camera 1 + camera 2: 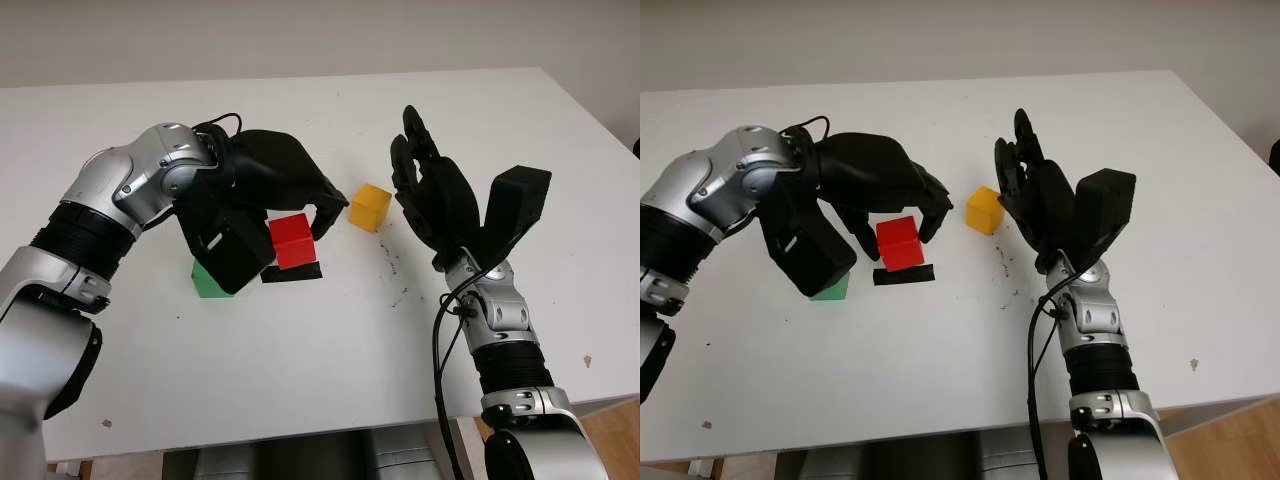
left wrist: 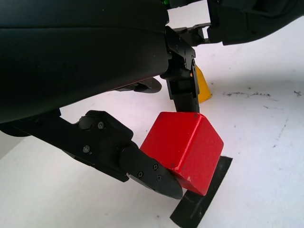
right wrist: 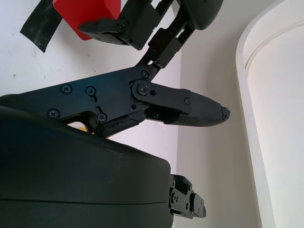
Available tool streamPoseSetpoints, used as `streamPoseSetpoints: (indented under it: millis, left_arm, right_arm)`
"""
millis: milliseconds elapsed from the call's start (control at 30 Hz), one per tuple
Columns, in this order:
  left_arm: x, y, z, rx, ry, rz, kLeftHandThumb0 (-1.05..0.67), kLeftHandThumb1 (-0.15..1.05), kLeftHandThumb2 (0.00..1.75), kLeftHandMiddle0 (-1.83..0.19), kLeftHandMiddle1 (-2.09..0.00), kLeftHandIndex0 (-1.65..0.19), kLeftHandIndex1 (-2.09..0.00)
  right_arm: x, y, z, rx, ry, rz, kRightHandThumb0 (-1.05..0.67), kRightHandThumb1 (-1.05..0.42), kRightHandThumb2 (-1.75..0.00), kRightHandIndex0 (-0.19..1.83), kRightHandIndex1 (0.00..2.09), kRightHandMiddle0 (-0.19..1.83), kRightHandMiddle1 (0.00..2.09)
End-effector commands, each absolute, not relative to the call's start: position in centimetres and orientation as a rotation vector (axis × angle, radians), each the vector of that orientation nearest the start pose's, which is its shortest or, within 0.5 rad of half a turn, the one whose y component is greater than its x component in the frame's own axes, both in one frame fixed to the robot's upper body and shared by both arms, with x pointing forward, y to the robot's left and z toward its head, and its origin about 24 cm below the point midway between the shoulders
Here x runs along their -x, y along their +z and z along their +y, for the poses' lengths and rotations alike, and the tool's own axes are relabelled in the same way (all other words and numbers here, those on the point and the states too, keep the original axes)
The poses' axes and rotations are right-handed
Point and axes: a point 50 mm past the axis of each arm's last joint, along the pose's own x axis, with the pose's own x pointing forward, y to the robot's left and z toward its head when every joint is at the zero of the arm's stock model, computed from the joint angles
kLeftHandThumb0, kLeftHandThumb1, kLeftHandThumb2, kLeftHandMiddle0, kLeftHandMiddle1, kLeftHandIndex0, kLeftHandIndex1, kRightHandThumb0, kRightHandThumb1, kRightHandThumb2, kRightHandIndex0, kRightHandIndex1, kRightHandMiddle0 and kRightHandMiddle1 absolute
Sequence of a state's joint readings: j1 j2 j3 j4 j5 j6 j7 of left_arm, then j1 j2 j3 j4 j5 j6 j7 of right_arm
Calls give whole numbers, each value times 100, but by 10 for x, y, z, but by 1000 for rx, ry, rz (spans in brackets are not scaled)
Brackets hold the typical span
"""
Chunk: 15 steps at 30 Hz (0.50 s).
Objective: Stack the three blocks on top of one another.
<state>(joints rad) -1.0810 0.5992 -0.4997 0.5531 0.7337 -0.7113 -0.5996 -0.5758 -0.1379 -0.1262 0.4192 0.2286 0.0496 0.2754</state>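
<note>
My left hand (image 1: 283, 236) is shut on the red block (image 1: 296, 243), holding it tilted just above a strip of black tape (image 1: 292, 272). In the left wrist view a finger (image 2: 183, 90) presses the red block (image 2: 183, 145) from behind and the thumb (image 2: 142, 166) from the front. The green block (image 1: 207, 283) sits on the table left of the tape, partly hidden behind the left hand's wrist camera housing. To the right of the red block the yellow block (image 1: 370, 207) stands alone. My right hand (image 1: 465, 185) is open and raised just right of the yellow block.
The white table (image 1: 300, 360) has bare room in front of the blocks and behind them. Small dark specks (image 1: 395, 265) mark the surface near the yellow block. The table's right edge (image 1: 610, 130) lies beyond the right hand.
</note>
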Motion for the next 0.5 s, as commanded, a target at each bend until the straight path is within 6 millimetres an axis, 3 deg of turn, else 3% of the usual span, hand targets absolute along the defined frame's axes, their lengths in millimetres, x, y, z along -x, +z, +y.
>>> streamPoseSetpoints:
  millis: [0, 233, 467]
  left_arm:
    - [-355, 210, 104, -1865, -993, -569, -31, 87, 4, -33, -7, -48, -165]
    - [-356, 204, 105, -1855, -989, -581, -29, 86, 5, -33, -7, -47, -172]
    - [-358, 203, 104, -1867, -992, -567, -31, 85, 5, -33, -7, -49, -162]
  right_arm:
    - [-354, 119, -155, -118, 274, -137, -65, -105, -57, -19, 0, -19, 0]
    - [-353, 119, -155, -113, 275, -142, -65, -105, -59, -19, 0, -19, 0]
    - [-352, 119, -155, -112, 268, -145, -65, -105, -58, -19, 0, -19, 0]
